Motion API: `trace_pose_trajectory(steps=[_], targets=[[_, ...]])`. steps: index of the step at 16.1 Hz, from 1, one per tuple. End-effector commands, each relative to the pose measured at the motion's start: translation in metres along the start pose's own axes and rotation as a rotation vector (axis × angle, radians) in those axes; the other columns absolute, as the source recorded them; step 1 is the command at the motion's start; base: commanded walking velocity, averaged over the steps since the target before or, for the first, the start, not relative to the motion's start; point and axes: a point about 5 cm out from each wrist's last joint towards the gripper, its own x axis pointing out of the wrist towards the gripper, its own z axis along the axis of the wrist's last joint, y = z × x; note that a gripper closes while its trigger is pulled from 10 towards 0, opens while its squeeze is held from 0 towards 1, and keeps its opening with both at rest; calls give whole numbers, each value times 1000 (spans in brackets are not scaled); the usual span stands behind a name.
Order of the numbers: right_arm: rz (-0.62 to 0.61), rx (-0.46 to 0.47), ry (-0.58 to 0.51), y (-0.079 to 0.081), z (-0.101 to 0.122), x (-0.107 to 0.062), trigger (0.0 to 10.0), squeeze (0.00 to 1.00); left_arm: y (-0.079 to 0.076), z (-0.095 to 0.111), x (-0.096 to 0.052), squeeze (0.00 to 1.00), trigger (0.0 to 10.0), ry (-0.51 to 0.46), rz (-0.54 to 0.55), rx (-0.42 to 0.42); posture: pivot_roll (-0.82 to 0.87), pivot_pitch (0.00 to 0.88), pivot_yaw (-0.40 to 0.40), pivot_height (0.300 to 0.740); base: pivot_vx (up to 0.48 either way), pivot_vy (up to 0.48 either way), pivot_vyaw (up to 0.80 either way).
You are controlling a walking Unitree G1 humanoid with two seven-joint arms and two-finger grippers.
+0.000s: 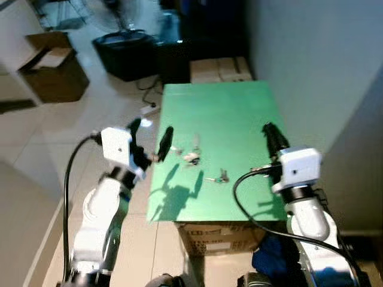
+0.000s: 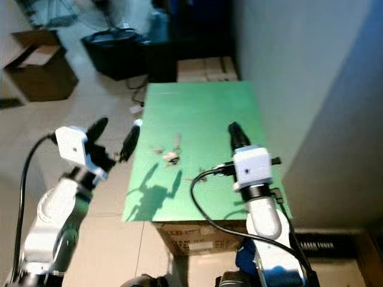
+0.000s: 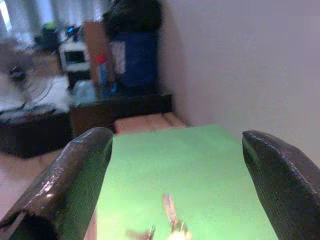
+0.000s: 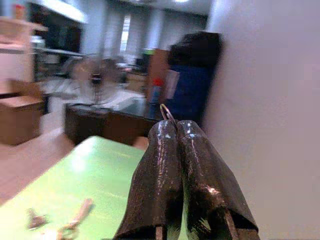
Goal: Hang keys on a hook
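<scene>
A green table (image 1: 227,107) stands against the wall on the right. Two bunches of keys lie on it: one with a pale tag (image 1: 191,156) near the middle, another (image 1: 220,177) closer to me. My left gripper (image 1: 151,128) hovers open over the table's left edge, just left of the tagged keys (image 3: 172,225). My right gripper (image 1: 268,127) is shut above the right side of the table. In the right wrist view a thin metal key ring (image 4: 167,113) sticks out between its closed fingertips (image 4: 165,131).
An open cardboard box (image 1: 51,72) and a black bin (image 1: 122,54) sit on the tiled floor to the left. Another carton (image 1: 220,69) lies beyond the table's far end, and one more (image 1: 215,239) under its near edge. The grey wall (image 1: 317,72) runs close on the right.
</scene>
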Motion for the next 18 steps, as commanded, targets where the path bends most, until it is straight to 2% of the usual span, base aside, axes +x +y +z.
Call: trace_pose_trajectory(steps=[1,4,5,10,12,14,16,18], targets=[[34,14,13,6,1,2,10000,0,1,-2,-3,0,10000,26,11,16,-192,34,101,740,0,0,800],[50,32,49,8,-4,8,10000,0,2,-11,-13,0,10000,95,80,50,-155,32,39,740,0,0,800],[70,38,51,10,-5,12,10000,0,6,-14,-19,0,10000,127,127,86,-125,29,5,740,0,0,800],[95,121,97,17,-16,21,10000,0,11,-9,-31,0,10000,160,193,159,-61,45,-44,740,0,0,800],[84,154,113,17,-19,21,10000,0,12,-7,-31,0,10000,162,221,197,-54,57,-38,740,0,0,800],[37,204,137,13,-23,18,10000,0,9,-8,-31,0,10000,181,219,199,-61,64,-17,740,0,0,800],[16,209,144,10,-24,15,10000,0,7,-6,-27,0,10000,165,218,235,-68,66,0,740,0,0,800],[3,205,153,8,-26,12,10000,0,6,-5,-20,0,10000,137,195,234,-76,70,11,740,0,0,800]])
